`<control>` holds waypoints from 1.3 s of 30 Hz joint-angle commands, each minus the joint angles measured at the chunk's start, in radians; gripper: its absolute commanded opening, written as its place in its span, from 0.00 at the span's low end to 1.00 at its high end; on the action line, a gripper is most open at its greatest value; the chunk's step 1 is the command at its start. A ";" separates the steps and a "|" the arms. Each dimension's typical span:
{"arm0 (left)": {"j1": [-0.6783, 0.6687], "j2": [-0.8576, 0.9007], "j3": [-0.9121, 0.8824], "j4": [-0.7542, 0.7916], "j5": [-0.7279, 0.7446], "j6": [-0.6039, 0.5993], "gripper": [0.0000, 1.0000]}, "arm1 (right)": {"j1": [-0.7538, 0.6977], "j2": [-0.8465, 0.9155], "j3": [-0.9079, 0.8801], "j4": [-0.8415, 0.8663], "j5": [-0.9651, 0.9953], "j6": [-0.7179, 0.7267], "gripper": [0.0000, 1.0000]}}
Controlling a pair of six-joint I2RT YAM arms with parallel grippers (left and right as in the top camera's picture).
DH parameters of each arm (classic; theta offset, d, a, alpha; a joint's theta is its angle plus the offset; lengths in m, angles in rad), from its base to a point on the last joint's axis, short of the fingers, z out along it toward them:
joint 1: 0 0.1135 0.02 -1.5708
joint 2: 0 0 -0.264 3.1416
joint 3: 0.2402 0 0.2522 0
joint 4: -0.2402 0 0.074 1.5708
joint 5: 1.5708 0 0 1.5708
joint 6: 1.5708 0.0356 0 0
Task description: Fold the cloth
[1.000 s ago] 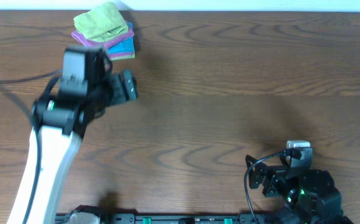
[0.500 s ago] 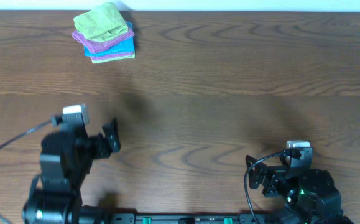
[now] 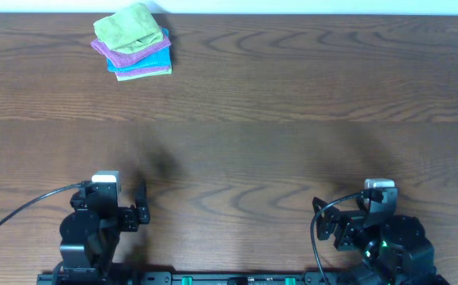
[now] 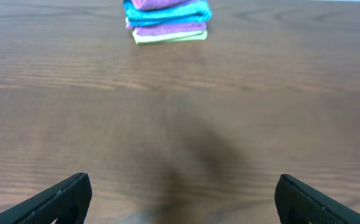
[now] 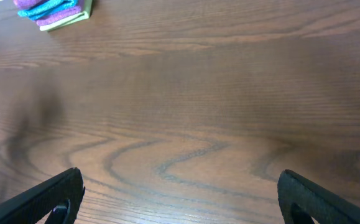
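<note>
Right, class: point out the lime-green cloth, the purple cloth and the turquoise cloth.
lime-green cloth [image 3: 126, 26], overhead view, middle of its top face.
purple cloth [image 3: 120, 56], overhead view, edge showing under the green.
turquoise cloth [image 3: 155, 55], overhead view, its exposed right corner.

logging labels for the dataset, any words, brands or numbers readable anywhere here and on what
None: no text can be read in any view.
The cloth: no print, no tag lettering shows.
The purple cloth and turquoise cloth under it: plain.
The table: wood grain only.
The left gripper and right gripper: no legible label.
</note>
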 commanded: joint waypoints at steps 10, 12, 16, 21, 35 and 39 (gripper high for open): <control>0.062 -0.137 -0.084 -0.098 -0.077 0.077 0.95 | -0.005 -0.005 -0.003 -0.002 0.010 0.011 0.99; 0.062 -0.148 -0.084 -0.122 -0.093 0.079 0.95 | -0.005 -0.005 -0.003 -0.002 0.010 0.011 0.99; 0.062 -0.173 -0.085 -0.164 -0.111 0.080 0.95 | -0.005 -0.005 -0.003 -0.002 0.010 0.011 0.99; 0.062 -0.174 -0.103 -0.180 -0.110 0.083 0.95 | -0.005 -0.005 -0.003 -0.002 0.010 0.011 0.99; 0.057 -0.174 -0.171 -0.180 -0.109 0.023 0.95 | -0.005 -0.005 -0.003 -0.002 0.010 0.011 0.99; 0.040 -0.174 -0.196 -0.179 -0.109 0.002 0.95 | -0.005 -0.005 -0.003 -0.002 0.010 0.011 0.99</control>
